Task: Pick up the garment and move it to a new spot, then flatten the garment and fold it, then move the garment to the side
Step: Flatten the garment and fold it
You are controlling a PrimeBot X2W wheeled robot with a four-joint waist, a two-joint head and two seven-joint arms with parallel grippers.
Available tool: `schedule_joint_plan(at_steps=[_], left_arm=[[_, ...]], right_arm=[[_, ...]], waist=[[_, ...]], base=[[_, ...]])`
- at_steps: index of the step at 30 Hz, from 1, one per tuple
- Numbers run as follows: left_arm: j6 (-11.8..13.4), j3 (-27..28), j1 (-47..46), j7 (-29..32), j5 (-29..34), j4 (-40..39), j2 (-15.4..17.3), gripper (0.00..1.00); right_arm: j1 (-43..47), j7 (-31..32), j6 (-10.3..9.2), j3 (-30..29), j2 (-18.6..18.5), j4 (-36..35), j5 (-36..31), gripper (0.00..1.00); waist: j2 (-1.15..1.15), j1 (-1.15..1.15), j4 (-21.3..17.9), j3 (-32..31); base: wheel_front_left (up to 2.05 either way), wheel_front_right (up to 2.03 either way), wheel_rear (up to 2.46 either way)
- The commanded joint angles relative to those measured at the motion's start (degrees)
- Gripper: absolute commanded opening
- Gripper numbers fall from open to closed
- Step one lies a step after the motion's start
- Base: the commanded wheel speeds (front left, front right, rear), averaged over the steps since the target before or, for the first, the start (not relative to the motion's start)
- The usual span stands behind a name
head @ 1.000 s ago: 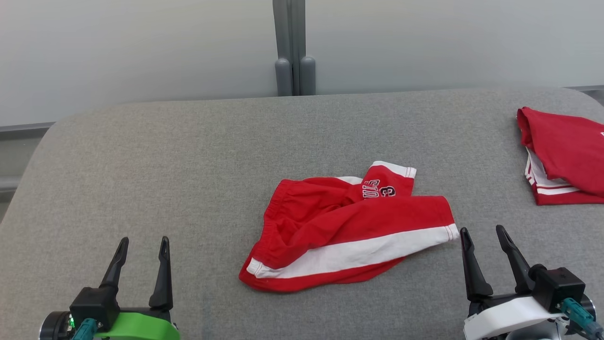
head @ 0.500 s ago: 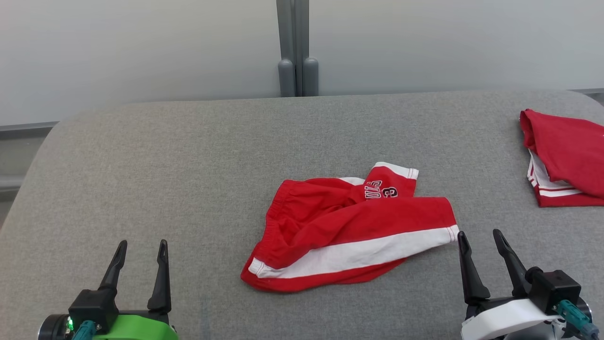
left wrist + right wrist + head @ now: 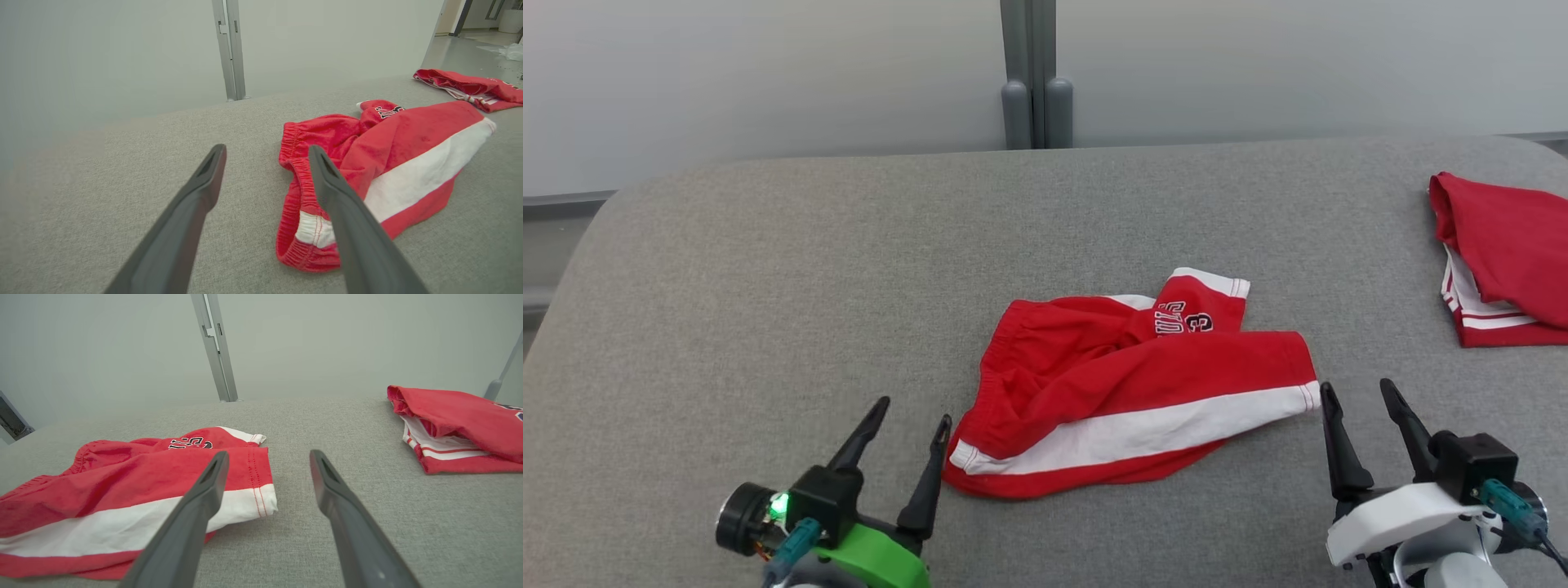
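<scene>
Where the red garment (image 3: 1127, 392) lies, near the middle of the grey counter (image 3: 768, 286), it is seen crumpled and partly folded over itself, with a white stripe along its near side (dark lettering is shown on the upturned leg). The left claw (image 3: 913, 409) is held spread just beside the waistband corner, with nothing gripped. The right claw (image 3: 1356, 384) is likewise spread and empty, just beside the hem end. A second red garment (image 3: 1503, 253) is laid well apart, at the counter's right edge.

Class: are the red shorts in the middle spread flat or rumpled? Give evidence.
Rumpled. The shorts lie bunched, one leg lying across the other, and the waistband is wrinkled and curved rather than straight.
</scene>
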Motion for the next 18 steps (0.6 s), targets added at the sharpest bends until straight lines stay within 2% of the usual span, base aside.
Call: schedule_joint_plan(at_steps=[1, 11, 18], left_arm=[[-0.2, -1.9, -1.6, 0.0, -0.8, 1.3, 0.9, 1.00], [-0.2, -12.8, -8.1, 0.0, -6.2, 11.9, 3.8, 1.00], [-0.2, -19.4, -12.0, 0.0, -10.8, 15.8, 5.1, 1.00]], right_arm=[[-1.5, -0.2, -0.07, 0.6, -0.5, 1.1, 0.3, 1.00], [-8.2, -0.2, -0.08, 4.9, -1.7, 9.1, 2.8, 1.00], [-10.2, -0.2, -0.08, 7.5, -2.1, 12.9, 4.8, 1.00]], waist=[[0.00, 0.00, -0.3, 0.8], [0.00, 0.00, -1.4, 4.3], [0.00, 0.00, -1.2, 6.0]], base=[[0.00, 0.00, 0.00], [0.00, 0.00, 0.00], [0.00, 0.00, 0.00]])
